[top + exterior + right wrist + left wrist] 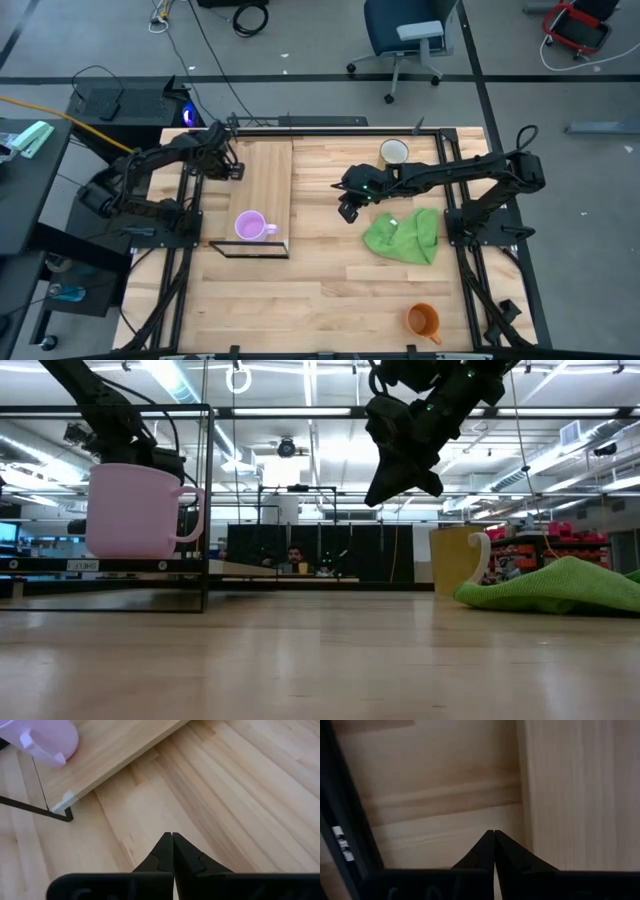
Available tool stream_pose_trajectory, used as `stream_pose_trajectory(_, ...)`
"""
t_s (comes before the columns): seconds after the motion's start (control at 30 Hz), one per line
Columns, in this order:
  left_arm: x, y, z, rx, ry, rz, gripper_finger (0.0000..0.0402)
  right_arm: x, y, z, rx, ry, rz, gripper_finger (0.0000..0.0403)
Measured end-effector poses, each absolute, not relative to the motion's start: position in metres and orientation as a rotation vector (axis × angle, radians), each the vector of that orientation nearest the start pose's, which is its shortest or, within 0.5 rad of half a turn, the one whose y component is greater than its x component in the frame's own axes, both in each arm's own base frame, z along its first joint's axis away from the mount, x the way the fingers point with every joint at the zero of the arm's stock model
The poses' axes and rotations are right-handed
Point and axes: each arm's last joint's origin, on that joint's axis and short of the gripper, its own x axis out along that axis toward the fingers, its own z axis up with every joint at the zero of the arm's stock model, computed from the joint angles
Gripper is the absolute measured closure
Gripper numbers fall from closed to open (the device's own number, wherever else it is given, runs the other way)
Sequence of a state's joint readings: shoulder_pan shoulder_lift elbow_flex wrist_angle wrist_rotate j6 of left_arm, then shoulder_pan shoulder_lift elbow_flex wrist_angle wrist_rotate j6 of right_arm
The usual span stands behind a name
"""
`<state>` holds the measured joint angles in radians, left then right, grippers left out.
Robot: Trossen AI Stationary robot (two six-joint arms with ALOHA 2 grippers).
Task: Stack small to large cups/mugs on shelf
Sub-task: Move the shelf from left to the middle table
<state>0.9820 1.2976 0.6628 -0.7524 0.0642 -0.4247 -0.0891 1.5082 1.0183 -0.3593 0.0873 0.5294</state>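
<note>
The small light-purple mug (pixel 250 226) (pixel 135 510) (pixel 47 737) stands upright on the near end of the light-wood shelf (pixel 262 180) (pixel 115 755). The cream mug (pixel 394 152) (pixel 455 560) stands on the table at the far side. The orange mug (pixel 424 320) sits near the front right corner. My left gripper (pixel 235 170) (pixel 493 833) is shut and points down over the table just left of the shelf's far part, holding nothing. My right gripper (pixel 350 210) (pixel 172 835) (pixel 400 485) hangs shut above bare table between shelf and cloth.
A crumpled green cloth (pixel 403 236) (pixel 560 585) lies right of centre, just near of the cream mug. The shelf's thin black frame (pixel 248 250) (pixel 35 807) stands at its near end. Bare tabletop (pixel 330 300) stretches across the near middle.
</note>
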Motion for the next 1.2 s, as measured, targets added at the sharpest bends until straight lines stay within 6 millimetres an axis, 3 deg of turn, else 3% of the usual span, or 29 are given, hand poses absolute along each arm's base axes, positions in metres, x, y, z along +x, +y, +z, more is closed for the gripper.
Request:
stream_pose_trajectory(0.43,0.129,0.160,0.167,-1.027,1.041,0.964,0.0390,0.311,-0.030,0.228,0.533,0.799,-0.408,0.0402)
stream_pose_trajectory(0.87,0.141,0.157,0.164,-1.028,1.032,0.908,0.0396,0.353,-0.024,0.177,0.601,0.768,-0.335,0.0403)
stream_pose_trajectory(1.2,0.160,0.151,0.160,-0.989,1.015,0.837,0.0394,0.366,-0.027,0.156,0.620,0.736,-0.331,0.0403)
